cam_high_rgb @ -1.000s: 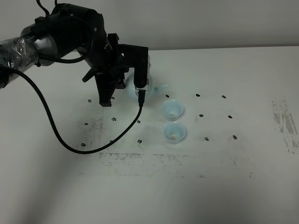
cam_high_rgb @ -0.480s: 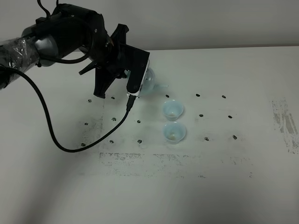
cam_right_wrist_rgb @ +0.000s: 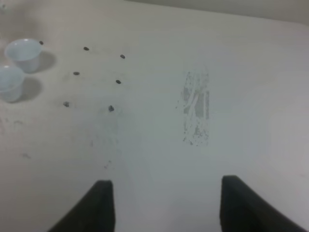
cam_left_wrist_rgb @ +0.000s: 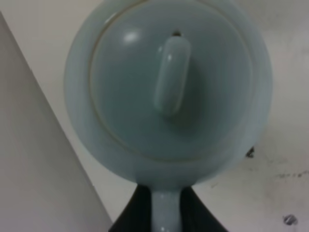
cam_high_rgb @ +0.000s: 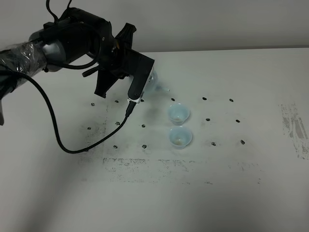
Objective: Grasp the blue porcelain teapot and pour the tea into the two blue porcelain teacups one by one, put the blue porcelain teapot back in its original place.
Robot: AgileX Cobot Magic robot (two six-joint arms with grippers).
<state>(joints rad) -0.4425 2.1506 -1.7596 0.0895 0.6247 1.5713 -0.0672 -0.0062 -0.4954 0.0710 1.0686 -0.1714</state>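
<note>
The blue porcelain teapot fills the left wrist view, lid and knob facing the camera. My left gripper is shut on its loop handle. In the high view the teapot hangs above the table, mostly hidden behind the wrist, with its spout pointing towards the two blue porcelain teacups. The far teacup looks empty. The near teacup has a faint brownish patch at its bottom; no stream of tea shows. My right gripper is open over bare table, far from both teacups.
A black cable loops from the left arm over the table at the left. Small dark marks dot the white table around the cups. Scuffed grey patches lie at the right edge and near the front.
The left wrist has turned, tilting the teapot. The cups have not moved.
</note>
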